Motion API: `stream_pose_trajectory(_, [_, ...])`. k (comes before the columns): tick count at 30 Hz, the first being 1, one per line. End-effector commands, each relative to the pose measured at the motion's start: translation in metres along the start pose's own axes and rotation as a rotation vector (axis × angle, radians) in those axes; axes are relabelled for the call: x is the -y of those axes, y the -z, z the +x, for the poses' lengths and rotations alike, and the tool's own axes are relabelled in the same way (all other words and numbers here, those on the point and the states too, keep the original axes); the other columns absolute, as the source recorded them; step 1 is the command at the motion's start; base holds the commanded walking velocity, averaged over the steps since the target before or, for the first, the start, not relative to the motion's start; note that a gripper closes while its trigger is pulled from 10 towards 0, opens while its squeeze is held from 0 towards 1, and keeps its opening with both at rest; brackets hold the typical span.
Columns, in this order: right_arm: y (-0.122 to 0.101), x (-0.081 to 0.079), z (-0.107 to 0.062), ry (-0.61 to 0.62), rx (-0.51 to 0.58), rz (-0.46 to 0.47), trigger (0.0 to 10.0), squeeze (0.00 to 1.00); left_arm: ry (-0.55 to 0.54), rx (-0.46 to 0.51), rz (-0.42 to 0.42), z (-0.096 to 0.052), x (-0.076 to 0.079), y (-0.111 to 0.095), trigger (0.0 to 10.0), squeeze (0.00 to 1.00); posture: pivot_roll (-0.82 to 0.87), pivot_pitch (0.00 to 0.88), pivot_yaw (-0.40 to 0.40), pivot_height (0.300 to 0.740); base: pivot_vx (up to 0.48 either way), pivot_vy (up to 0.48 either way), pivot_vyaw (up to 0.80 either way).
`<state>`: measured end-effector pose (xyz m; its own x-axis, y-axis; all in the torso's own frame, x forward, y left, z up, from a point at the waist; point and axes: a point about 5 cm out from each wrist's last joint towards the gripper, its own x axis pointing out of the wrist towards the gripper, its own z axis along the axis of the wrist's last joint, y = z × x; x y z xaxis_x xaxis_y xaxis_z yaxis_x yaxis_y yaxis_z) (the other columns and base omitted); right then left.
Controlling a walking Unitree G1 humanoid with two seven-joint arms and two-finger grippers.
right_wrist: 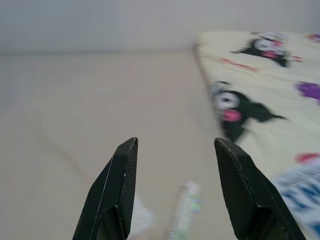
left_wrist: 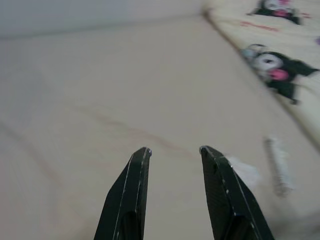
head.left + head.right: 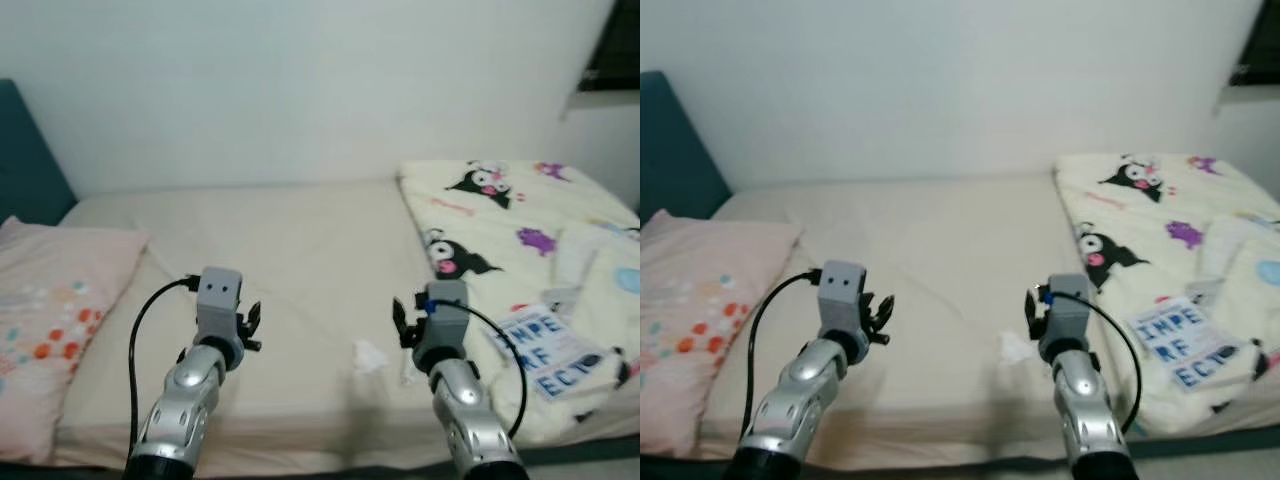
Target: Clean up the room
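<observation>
- Both arms are raised over the beige-sheeted bed (image 3: 300, 260); left gripper (image 2: 172, 150) and right gripper (image 1: 175, 142) stand apart, empty.
- Crumpled white tissue (image 3: 369, 355) and small pale tube (image 1: 184, 210) lie near the right gripper; lowering it squarely over one would be best.

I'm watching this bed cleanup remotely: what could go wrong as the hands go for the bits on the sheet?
The crumpled tissue is soft and low, so the open right hand might pinch the sheet too. The small tube beside it could roll away. The book near the bed's edge might get nudged off.
</observation>
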<state>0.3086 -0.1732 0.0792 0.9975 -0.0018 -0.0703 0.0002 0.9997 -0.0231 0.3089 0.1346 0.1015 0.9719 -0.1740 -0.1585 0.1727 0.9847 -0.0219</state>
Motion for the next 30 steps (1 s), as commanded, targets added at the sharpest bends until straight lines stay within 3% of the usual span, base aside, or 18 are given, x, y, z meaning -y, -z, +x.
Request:
stream_pose_trajectory(1, [0.0021, -0.0071, -0.0011, -0.018, -0.002, 0.01, 10.0, 0.0, 0.015, -0.027, 0.001, -0.0017, -0.0011, 0.0036, 10.0, 0.0, 0.02, 0.017, -0.003, 0.74, 0.0, 0.48, 0.0])
stream_pose_trajectory(13, [0.0037, -0.0084, -0.0035, -0.016, -0.002, 0.019, 10.0, 0.0, 0.016, -0.038, 0.026, 0.0006, -0.0003, 0.0036, 10.0, 0.0, 0.01, 0.018, 0.009, 0.74, 0.0, 0.464, 0.0])
stream_pose_trajectory(22, [0.0036, -0.008, -0.0034, -0.021, -0.004, 0.018, 10.0, 0.0, 0.021, 0.003, 0.047, 0.0, 0.0044, 0.0011, 10.0, 0.0, 0.01, 0.023, 0.003, 0.74, 0.0, 0.0, 0.0])
stream_pose_trajectory(30, [0.0029, -0.0105, -0.0035, -0.042, 0.001, -0.001, 10.0, 0.0, 0.017, 0.05, 0.013, -0.0041, 0.0041, -0.0019, 10.0, 0.0, 0.01, 0.022, -0.005, 0.74, 0.0, 0.0, 0.0])
